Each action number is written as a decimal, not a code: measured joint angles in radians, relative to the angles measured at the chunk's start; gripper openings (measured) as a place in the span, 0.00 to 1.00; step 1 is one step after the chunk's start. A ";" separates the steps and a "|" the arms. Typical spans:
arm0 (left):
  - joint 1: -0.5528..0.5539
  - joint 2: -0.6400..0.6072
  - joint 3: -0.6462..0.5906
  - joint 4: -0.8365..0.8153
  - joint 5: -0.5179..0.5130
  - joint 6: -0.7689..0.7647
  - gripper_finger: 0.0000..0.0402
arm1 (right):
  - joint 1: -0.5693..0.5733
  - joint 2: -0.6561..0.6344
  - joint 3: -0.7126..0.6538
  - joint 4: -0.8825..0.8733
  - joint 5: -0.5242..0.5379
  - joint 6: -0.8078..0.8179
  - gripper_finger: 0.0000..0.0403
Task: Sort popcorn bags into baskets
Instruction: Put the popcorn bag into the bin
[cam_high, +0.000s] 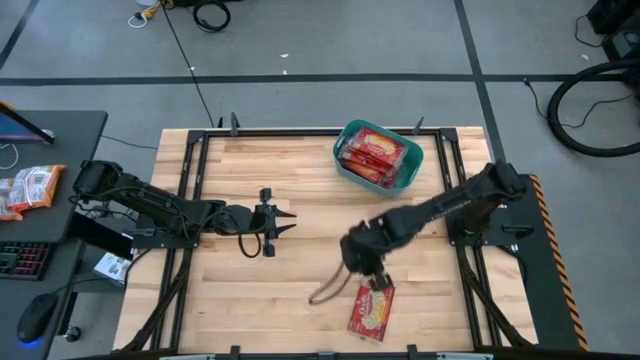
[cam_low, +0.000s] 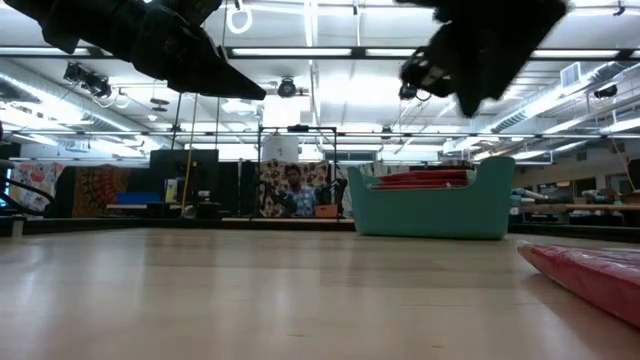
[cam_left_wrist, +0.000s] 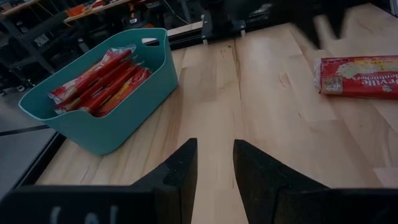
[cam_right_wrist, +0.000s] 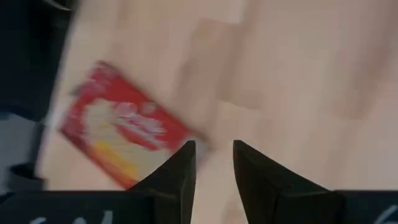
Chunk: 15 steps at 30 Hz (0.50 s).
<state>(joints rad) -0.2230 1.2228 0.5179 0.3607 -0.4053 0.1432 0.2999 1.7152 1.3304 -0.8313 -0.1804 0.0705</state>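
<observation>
While most of the popcorn bags (cam_high: 377, 153) sit stacked on edge inside the teal plastic tub (cam_high: 345, 163) at the far side of the butcher-block worktop (cam_high: 300, 180), one loose bag (cam_high: 371, 310) is lying flat near the front edge. It's a glossy red rectangular packet with a yellow-cream popcorn picture in the middle, long axis running roughly front to back, tipped a bit off square with the planks. The tub has rounded corners, smooth plain walls and a cut-out handle, and it's turned at an angle to the worktop.

The right tool (cam_high: 368, 277) hangs just above the far end of that loose bag, fingers parted a little with nothing between them. The left tool (cam_high: 283, 223) waits mid-worktop, pointing right, also slightly parted and empty.
</observation>
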 joint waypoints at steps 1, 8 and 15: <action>0.000 0.000 0.000 0.000 0.000 0.000 0.27 | 0.021 0.000 -0.010 0.018 -0.012 0.034 0.28; 0.000 0.000 0.000 0.000 0.000 0.000 0.27 | 0.123 0.000 -0.134 0.220 -0.096 0.290 0.28; 0.001 0.000 0.000 0.000 0.000 -0.001 0.27 | 0.165 0.000 -0.233 0.368 -0.079 0.372 0.28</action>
<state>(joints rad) -0.2218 1.2228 0.5180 0.3611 -0.4057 0.1425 0.4653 1.7153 1.0972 -0.4634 -0.2595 0.4426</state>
